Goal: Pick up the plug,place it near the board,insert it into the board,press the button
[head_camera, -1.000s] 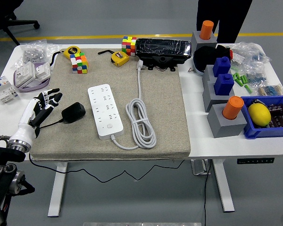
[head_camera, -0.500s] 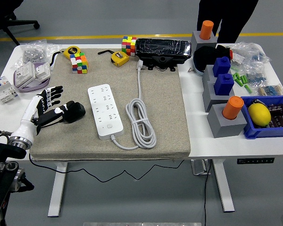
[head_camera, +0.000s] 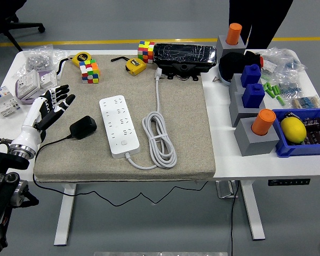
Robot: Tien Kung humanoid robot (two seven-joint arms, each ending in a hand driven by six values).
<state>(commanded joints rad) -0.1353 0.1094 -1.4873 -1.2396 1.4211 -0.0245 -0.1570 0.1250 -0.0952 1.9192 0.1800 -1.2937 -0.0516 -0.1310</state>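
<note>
White table (head_camera: 240,160) w/ a beige mat (head_camera: 192,138) covering its left-centre. White power strip (head_camera: 117,125) lies lengthwise mid-mat, its white cord (head_camera: 159,136) coiled just to the right. Left hand (head_camera: 48,109), black & white, hovers over the mat's left edge, fingers spread, holding nothing. Black plug (head_camera: 83,127) sits on the mat between hand & strip, near both, touching neither. Far side: a person's dark legs (head_camera: 258,21).
</note>
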